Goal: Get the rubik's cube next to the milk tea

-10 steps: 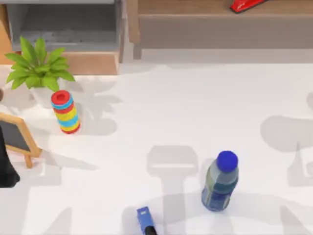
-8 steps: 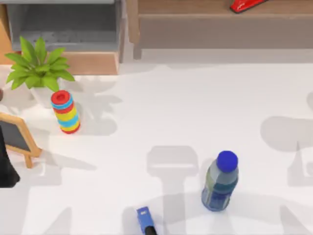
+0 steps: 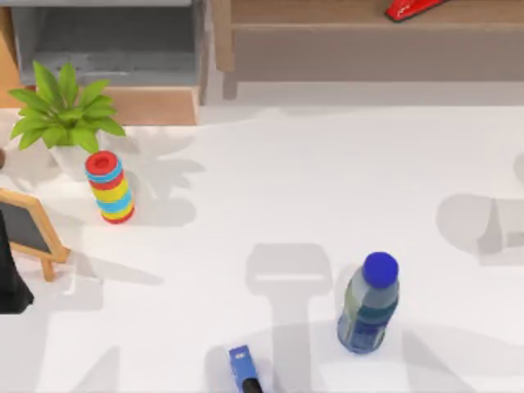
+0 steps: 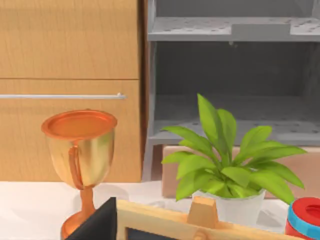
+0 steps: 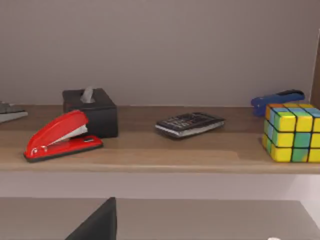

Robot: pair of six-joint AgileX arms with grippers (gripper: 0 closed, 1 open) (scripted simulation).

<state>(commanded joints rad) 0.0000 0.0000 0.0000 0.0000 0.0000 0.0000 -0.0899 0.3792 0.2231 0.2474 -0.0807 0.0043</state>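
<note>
The rubik's cube (image 5: pixel 293 133), with yellow, green, blue and orange squares, sits on a wooden shelf (image 5: pixel 150 157) in the right wrist view. It is some way ahead of my right gripper, whose dark edge (image 5: pixel 97 225) shows at the frame's border. The milk tea (image 3: pixel 368 304), a greyish bottle with a blue cap, stands upright on the white table at front right in the top view. My left arm (image 3: pixel 10 282) rests at the table's left edge.
On the shelf lie a red stapler (image 5: pixel 62 136), a black tissue box (image 5: pixel 91 112), a calculator (image 5: pixel 190 123) and a blue stapler (image 5: pixel 278 100). A striped ring stack (image 3: pixel 109 187), plant (image 3: pixel 64 110), chalkboard (image 3: pixel 29 229) and trophy (image 4: pixel 80 160) crowd the table's left. A blue object (image 3: pixel 242 368) lies at the front edge.
The arm shadows on the table's right side have shifted toward the back. The bottle, ring stack and left arm have not moved.
</note>
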